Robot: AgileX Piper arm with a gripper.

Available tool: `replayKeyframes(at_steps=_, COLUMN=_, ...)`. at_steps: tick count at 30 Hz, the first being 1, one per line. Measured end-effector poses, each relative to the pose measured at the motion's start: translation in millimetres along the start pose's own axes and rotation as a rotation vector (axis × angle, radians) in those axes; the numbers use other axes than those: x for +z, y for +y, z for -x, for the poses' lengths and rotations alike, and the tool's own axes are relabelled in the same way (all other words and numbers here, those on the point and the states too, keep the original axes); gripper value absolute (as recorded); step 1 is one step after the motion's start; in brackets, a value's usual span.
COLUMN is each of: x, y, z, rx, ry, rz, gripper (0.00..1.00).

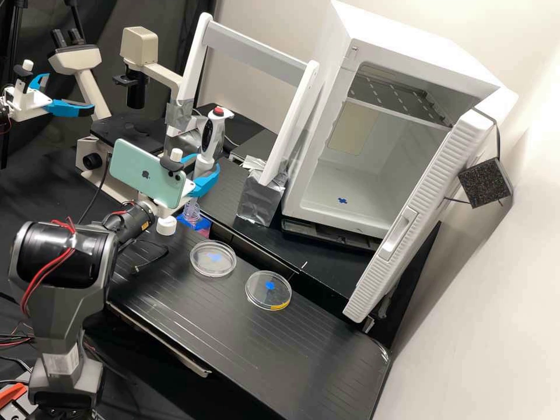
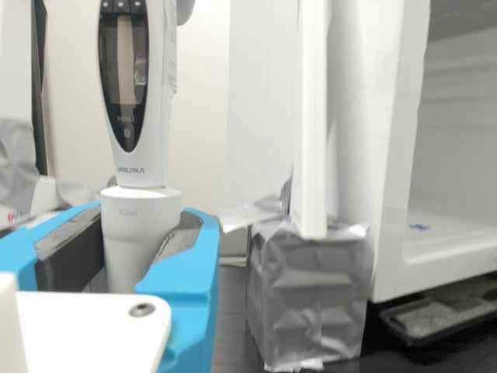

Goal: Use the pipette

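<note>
My pincer (image 1: 204,166) is clamped on the pipette (image 1: 214,131), which is upright w/ its red button on top, over the far L part of the table (image 1: 221,326). In the wrist view my blue fingers (image 2: 185,272) sit on both sides of its lower barrel, just under the body w/ the dark display. A mint-green phone (image 1: 131,169) is at my wrist. Small white cap (image 1: 166,226) is nr. the table's far edge; a clear petri dish (image 1: 213,268) w/ a blue mark lies nr. it, & a 2nd dish (image 1: 259,296) w/ blue & yellow marks is a bit further R. Behind: white frame (image 1: 256,49) w/ silver-taped feet, microscope (image 1: 140,46) to L, & white incubator (image 1: 408,52) to R, door (image 1: 408,233) open.
</note>
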Motion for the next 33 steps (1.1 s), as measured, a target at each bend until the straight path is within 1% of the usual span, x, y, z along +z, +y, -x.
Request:
replayKeyframes(at_steps=2, x=-3.3, y=5.6, z=1.5, rx=0.015, ry=0.014, rz=0.001, gripper=0.00)
replayKeyframes(at_steps=6, x=-11.0, y=17.9, z=5.3, rx=0.048, ry=0.052, rz=-0.019, gripper=0.00)
replayKeyframes(at_steps=10, x=-18.7, y=27.2, z=9.0, rx=0.068, ry=0.101, rz=0.000, gripper=0.00)
replayKeyframes(at_steps=12, x=-22.5, y=32.0, z=10.7, rx=0.080, ry=0.124, rz=0.001, gripper=0.00)
replayKeyframes(at_steps=16, x=-28.5, y=40.5, z=13.6, rx=0.104, ry=0.155, rz=0.017, gripper=0.00)
replayKeyframes(at_steps=20, x=-32.6, y=47.6, z=16.6, rx=0.124, ry=0.177, rz=0.011, gripper=0.00)
replayKeyframes(at_steps=23, x=-34.5, y=57.2, z=19.0, rx=0.154, ry=0.198, rz=0.006, gripper=0.00)
replayKeyframes(at_steps=24, x=-35.2, y=62.0, z=20.0, rx=0.168, ry=0.209, rz=-0.001, gripper=0.00)
replayKeyframes(at_steps=28, x=-31.0, y=77.6, z=27.0, rx=0.197, ry=0.250, rz=-0.013, gripper=0.00)
replayKeyframes(at_steps=31, x=-23.8, y=87.2, z=32.6, rx=0.203, ry=0.270, rz=-0.013, gripper=0.00)
replayKeyframes(at_steps=32, x=-20.3, y=90.6, z=35.4, rx=0.206, ry=0.276, rz=-0.004, gripper=0.00)
replayKeyframes(at_steps=33, x=-16.4, y=93.6, z=38.2, rx=0.208, ry=0.277, rz=-0.002, gripper=0.00)
